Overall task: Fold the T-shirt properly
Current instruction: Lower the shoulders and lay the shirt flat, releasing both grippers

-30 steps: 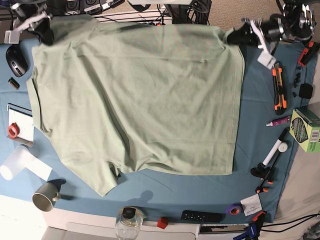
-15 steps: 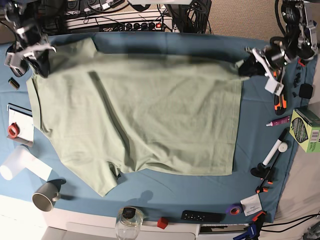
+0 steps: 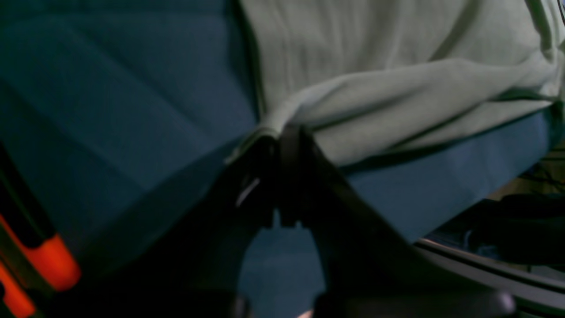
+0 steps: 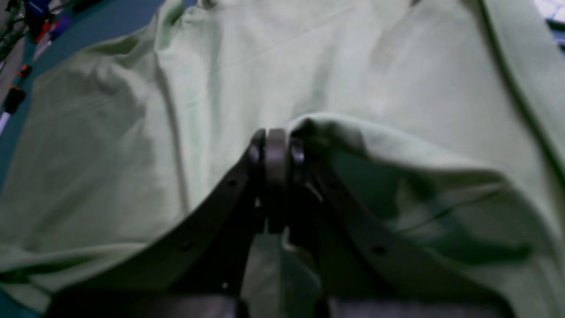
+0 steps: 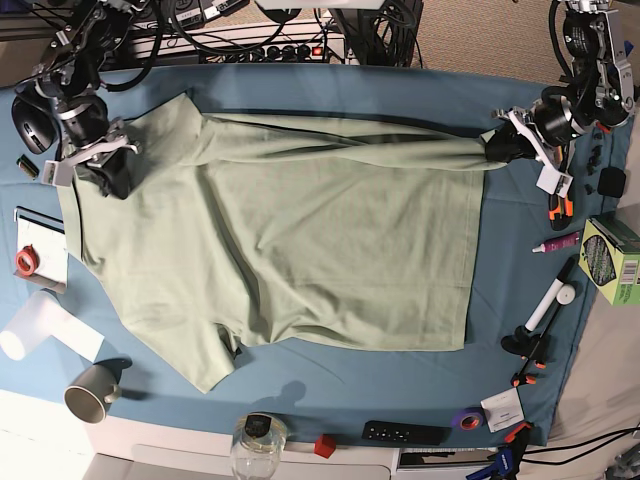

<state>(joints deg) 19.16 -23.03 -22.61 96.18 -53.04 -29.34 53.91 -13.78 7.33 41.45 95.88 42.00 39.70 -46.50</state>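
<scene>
The pale sage-green T-shirt (image 5: pixel 290 240) lies spread over the teal-blue table cloth (image 5: pixel 400 85). My left gripper (image 5: pixel 495 148) is at the shirt's far right corner, shut on a pinch of its edge (image 3: pixel 282 128), well above the cloth. My right gripper (image 5: pixel 112 178) is at the shirt's far left corner, shut on a fold of fabric (image 4: pixel 309 126). The far edge of the shirt is stretched between both grippers as a rolled ridge (image 5: pixel 340 150). One sleeve (image 5: pixel 205 360) points toward the front left.
Right of the shirt lie an orange utility knife (image 5: pixel 557 190), markers (image 5: pixel 552 300) and a green box (image 5: pixel 612 260). A mouse (image 5: pixel 30 120) and notepad (image 5: pixel 40 245) sit at left. A mug (image 5: pixel 92 392), a glass jar (image 5: pixel 258 445) and a remote (image 5: pixel 405 433) line the front edge.
Both grippers have come down and toward the front with the shirt's far edge. The lifted fabric has dropped onto the shirt, and the blue cloth at the back now shows.
</scene>
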